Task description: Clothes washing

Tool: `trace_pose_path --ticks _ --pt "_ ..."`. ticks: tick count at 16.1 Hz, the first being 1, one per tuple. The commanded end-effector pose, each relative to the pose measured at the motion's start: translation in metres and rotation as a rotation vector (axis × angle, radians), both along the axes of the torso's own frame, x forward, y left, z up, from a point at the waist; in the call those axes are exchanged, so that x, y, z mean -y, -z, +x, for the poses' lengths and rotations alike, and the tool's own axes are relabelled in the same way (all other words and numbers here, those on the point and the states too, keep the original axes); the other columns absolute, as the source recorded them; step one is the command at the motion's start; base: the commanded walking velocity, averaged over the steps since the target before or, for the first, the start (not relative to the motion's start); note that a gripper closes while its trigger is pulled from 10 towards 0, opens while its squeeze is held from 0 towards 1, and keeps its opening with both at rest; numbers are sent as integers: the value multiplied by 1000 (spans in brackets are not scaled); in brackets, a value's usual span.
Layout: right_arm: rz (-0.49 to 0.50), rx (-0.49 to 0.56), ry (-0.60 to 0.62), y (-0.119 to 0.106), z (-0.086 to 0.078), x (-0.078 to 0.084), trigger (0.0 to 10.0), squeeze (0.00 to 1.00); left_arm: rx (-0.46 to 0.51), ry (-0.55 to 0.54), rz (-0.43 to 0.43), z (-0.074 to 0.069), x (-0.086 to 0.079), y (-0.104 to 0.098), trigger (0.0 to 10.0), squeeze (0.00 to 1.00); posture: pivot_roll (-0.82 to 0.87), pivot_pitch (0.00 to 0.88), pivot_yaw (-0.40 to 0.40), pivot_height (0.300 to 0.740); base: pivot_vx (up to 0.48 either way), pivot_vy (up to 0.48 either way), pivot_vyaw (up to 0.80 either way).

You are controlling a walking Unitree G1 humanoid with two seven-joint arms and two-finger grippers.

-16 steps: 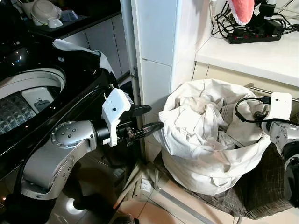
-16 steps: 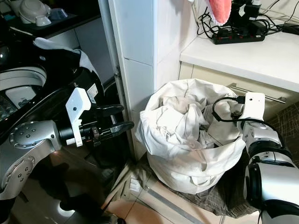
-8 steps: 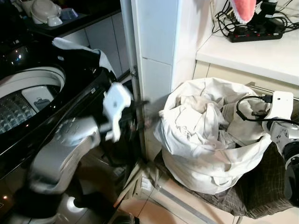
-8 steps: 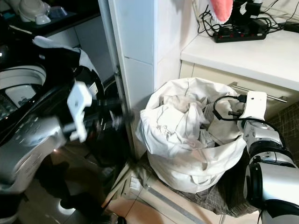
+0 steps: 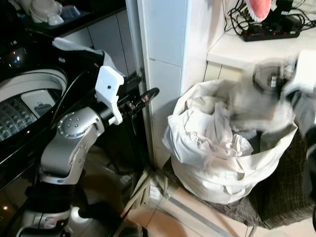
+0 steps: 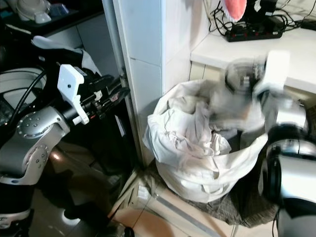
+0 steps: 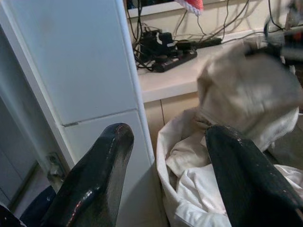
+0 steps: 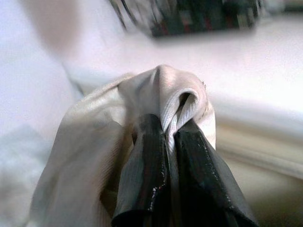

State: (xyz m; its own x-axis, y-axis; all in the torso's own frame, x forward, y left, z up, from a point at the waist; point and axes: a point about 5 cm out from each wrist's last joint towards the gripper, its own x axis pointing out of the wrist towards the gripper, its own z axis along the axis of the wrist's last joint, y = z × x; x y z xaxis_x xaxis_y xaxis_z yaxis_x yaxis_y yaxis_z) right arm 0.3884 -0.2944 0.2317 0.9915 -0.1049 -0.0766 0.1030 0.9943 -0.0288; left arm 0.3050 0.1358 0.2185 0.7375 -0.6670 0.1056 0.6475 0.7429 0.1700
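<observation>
The right pincer [image 8: 168,142] is clamping a fold of cream cloth [image 8: 104,142] between its two black fingers [image 8: 144,175], which are sitting almost closed with the fabric bunched over their tips. In the head views that arm is showing as a blur above the far side of the white laundry bag [image 5: 232,173], with the pale garment smeared beneath it, raised above the bag's rim and just in front of the white worktop [image 5: 247,52]. The bag is standing on the floor beside a white tiled pillar [image 5: 165,59], heaped with more crumpled white clothes [image 5: 217,133], and resting against a dark checked fabric [image 5: 281,197]. A black power strip [image 5: 271,32] with tangled cables is lying on the worktop, and something pink [image 5: 259,7] is hanging above it. The left pincer [image 5: 143,98] is hovering well apart from the bag, beside the pillar, its fingers spread wide with nothing between them. Behind the left arm the washing machine [image 5: 29,98] is standing with its drum open, a white cloth [image 5: 74,47] draped on its dark back edge.
</observation>
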Motion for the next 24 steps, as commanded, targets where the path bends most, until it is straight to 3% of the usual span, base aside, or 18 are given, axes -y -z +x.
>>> trace_pose_path --ticks 1,2,3,4,6,7,9,10,11,13,16,18,20,21,23,24 --pt "9 272 -74 -77 3 -9 0 0 36 -15 -2 3 0 -5 10000 0 21 0 64 740 0 0 0" --pt "32 353 -136 -102 3 -20 0 0 47 -11 -3 3 2 -6 10000 0 19 0 61 740 0 0 0" --pt "140 499 -264 -141 -3 -39 0 0 80 -16 -10 4 3 -12 10000 0 17 0 56 740 0 0 0" --pt "186 595 -351 -166 -10 -49 0 0 100 -27 -27 5 3 -17 10000 0 18 0 50 740 0 0 0" --pt "213 701 -422 -192 -21 -57 0 0 111 -43 -45 8 2 -21 10000 0 17 0 44 740 0 0 0" --pt "247 796 -483 -218 -33 -63 0 0 118 -46 -47 8 1 -22 10000 0 16 0 42 740 0 0 0" --pt "352 842 -618 -242 -48 -73 0 0 133 -59 -53 9 1 -24 10000 0 11 0 37 740 0 0 0" --pt "349 813 -643 -240 -48 -76 0 0 140 -63 -56 9 1 -25 10000 0 10 0 36 740 0 0 0" --pt "310 704 -721 -229 -47 -91 0 0 169 -69 -66 10 0 -32 10000 0 10 0 31 740 0 0 0" --pt "290 602 -842 -211 -49 -110 0 0 200 -62 -114 10 -1 -45 10000 0 10 0 25 740 0 0 0" --pt "378 470 -1015 -179 -56 -133 0 0 252 -36 -202 8 -1 -65 10000 0 17 0 12 740 0 0 0" --pt "384 402 -1054 -160 -58 -140 0 0 241 68 -201 -1 9 -65 10000 0 19 0 9 740 0 0 0" --pt "500 373 -1167 -144 -68 -148 0 0 181 225 -250 -13 25 -61 10000 0 17 0 2 740 0 0 0" --pt "537 371 -1206 -141 -71 -151 0 0 175 249 -266 -15 28 -61 10000 0 17 0 2 740 0 0 0" --pt "471 293 -1270 -119 -78 -159 0 0 177 235 -370 -12 23 -70 10000 0 13 0 2 740 0 0 0" --pt "437 247 -1281 -107 -80 -160 0 0 179 190 -436 -7 12 -76 10000 0 14 0 -7 740 0 0 0"
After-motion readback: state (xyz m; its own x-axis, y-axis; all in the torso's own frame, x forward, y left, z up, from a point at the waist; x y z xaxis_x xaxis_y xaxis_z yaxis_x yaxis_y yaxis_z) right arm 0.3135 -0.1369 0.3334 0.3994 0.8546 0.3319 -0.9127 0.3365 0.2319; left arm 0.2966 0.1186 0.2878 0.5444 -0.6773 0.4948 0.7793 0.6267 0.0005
